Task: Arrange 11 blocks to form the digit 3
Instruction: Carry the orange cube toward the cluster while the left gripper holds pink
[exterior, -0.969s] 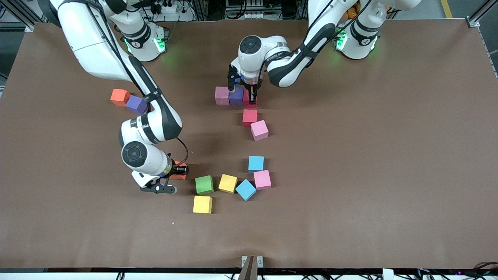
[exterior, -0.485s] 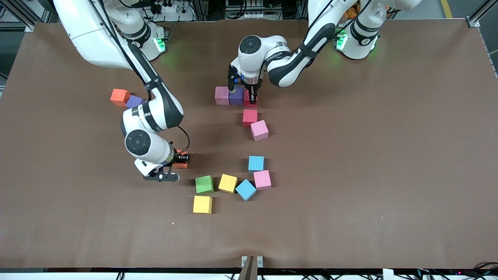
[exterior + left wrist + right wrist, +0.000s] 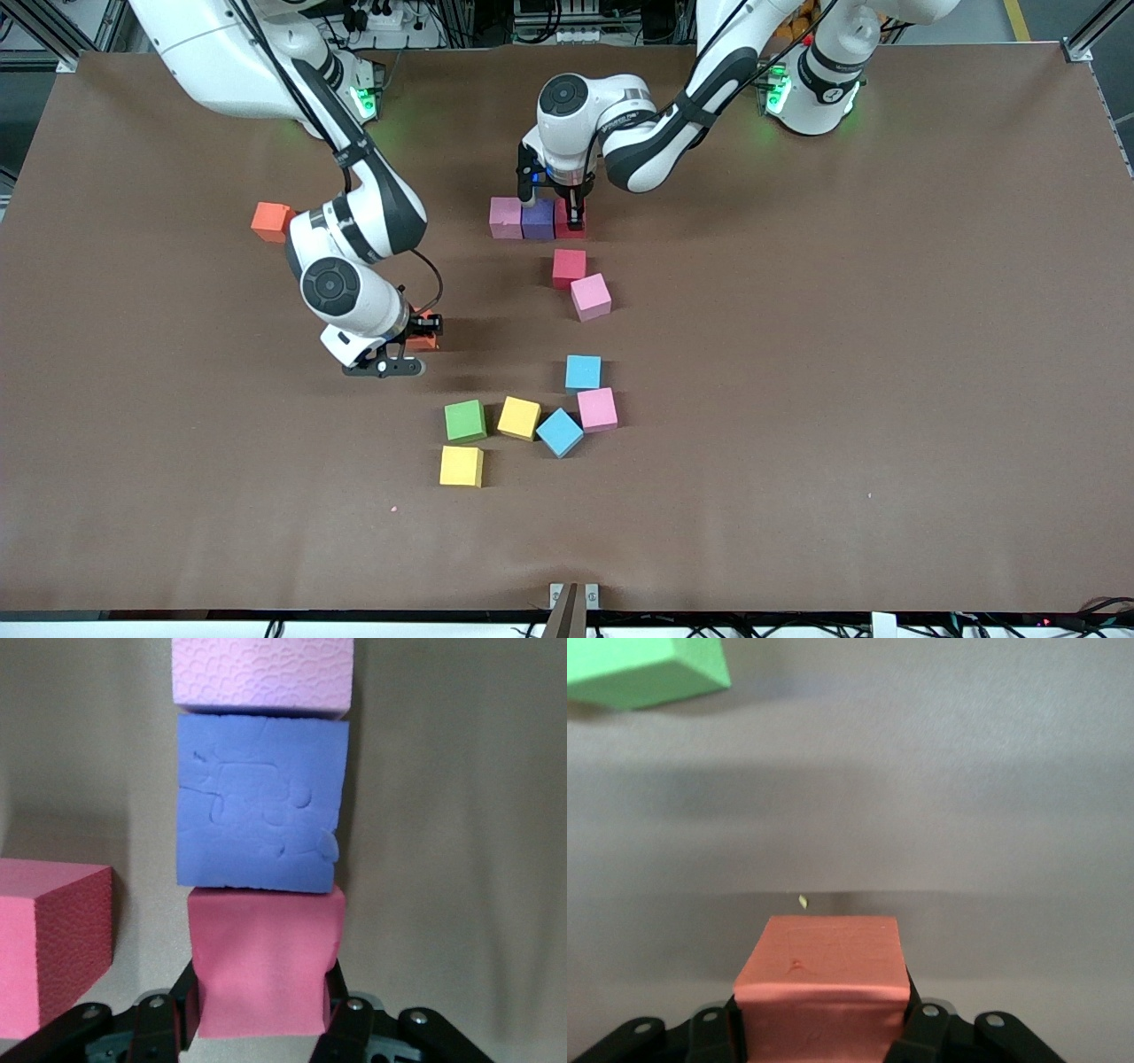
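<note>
Left end effector (image 3: 257,1028): clamped on red block (image 3: 263,961), touching purple block (image 3: 257,797) in the row.
Right end effector (image 3: 824,1028): holds orange block (image 3: 824,979) above tabletop (image 3: 797,354), near green block (image 3: 464,420).
Handling: foam seems light and soft; grip flat opposite sides.

An orange block (image 3: 821,988) sits clamped in the right tool (image 3: 821,1028) — its dark fingers (image 3: 920,1028) press against both sides, and the foam bulges slightly between them. The block hangs above the bare brown worktop (image 3: 966,815). A green block (image 3: 647,669) lies on the worktop well apart from it — only partly in frame. A tiny pale speck (image 3: 803,900) rests on the worktop.
</note>
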